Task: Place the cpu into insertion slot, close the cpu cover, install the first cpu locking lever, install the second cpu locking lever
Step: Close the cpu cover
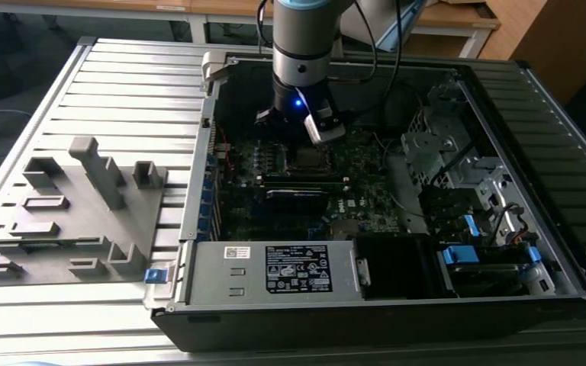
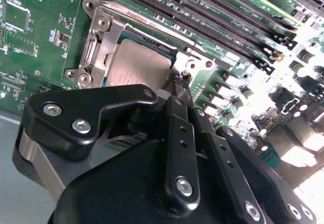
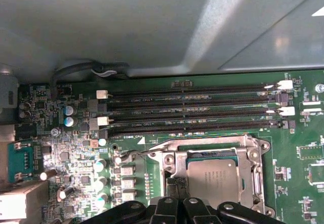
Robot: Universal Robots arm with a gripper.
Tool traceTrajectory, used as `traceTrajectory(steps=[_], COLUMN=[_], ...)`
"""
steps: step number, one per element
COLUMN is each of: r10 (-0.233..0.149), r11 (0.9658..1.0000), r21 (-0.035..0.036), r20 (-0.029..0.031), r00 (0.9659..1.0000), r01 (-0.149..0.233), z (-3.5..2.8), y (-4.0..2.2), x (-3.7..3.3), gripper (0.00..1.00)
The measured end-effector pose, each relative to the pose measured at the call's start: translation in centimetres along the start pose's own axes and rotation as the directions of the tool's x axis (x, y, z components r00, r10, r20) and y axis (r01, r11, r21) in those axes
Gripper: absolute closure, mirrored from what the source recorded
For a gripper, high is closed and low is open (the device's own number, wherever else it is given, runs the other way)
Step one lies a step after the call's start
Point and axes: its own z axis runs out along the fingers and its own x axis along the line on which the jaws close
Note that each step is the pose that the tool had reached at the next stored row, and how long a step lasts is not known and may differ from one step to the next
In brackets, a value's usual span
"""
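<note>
The tool (image 2: 179, 82) stands low over the motherboard, inside the open computer case (image 1: 375, 320) on the counter (image 1: 120, 84). Its tip is just beside one corner of the cpu cover (image 2: 98, 41). The tool is closed and holds nothing. The cpu (image 2: 139, 64) lies flat in the insertion slot (image 1: 307, 158), with the cover down around its grey top. The long memory slots (image 3: 192, 110) run near the socket.
</note>
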Motion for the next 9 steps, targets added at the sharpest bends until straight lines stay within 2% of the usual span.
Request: traceTrajectory(steps=[9], r10=[0.000], r11=[1.0000], r21=[-0.0001], r20=[0.0010], r00=[1.0000], r01=[0.000], z=[0.17], y=[-0.01], x=[0.03], gripper=[0.89])
